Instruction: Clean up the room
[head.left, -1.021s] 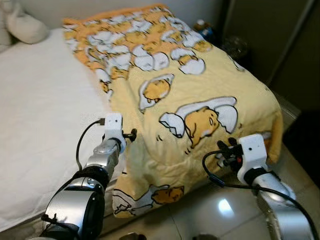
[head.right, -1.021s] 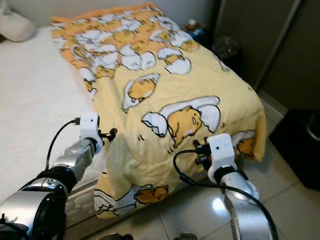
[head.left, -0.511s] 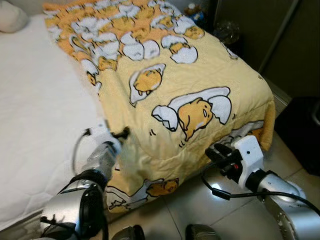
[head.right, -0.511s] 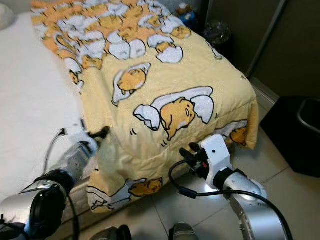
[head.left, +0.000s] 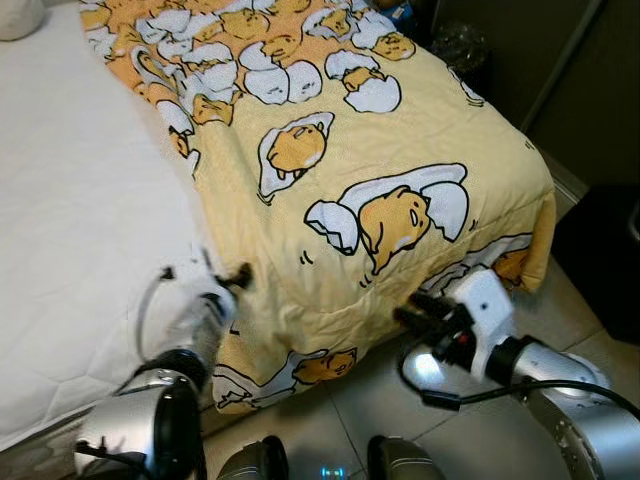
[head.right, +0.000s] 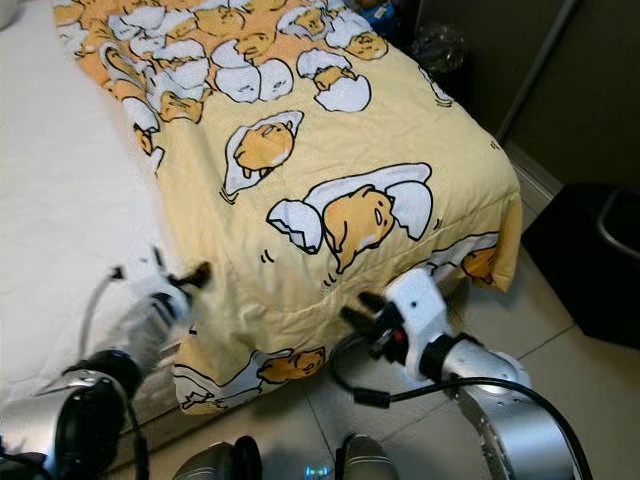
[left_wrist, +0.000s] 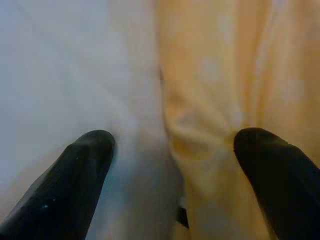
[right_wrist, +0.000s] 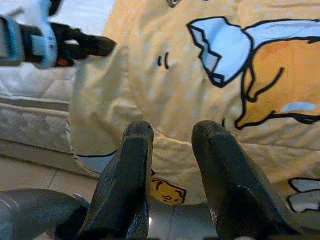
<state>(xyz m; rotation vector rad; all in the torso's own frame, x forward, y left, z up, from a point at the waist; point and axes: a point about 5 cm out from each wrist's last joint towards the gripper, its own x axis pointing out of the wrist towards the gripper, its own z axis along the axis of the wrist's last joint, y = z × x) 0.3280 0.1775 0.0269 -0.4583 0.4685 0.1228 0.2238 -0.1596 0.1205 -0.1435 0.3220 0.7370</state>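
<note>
A yellow blanket (head.left: 400, 150) printed with cartoon eggs covers the right part of a bed and hangs over its foot. My left gripper (head.left: 238, 274) is open at the blanket's left edge. In the left wrist view its fingers (left_wrist: 80, 165) straddle the seam where the blanket meets the white mattress (head.left: 80, 230). My right gripper (head.left: 412, 308) is open, at the foot of the bed, facing the blanket's hanging front. In the right wrist view its fingers (right_wrist: 132, 165) point at the blanket (right_wrist: 200, 90) with nothing between them.
A black bin (head.left: 605, 250) stands on the tiled floor (head.left: 480, 440) to the right of the bed. A dark cabinet (head.left: 560, 70) and a bottle (head.left: 402, 12) are at the back right. My feet (head.left: 250, 465) are close to the bed's foot.
The view has tilted down and come closer to the bed. My right gripper has slid left along the blanket's hanging edge. The left gripper stays at the blanket's side edge.
</note>
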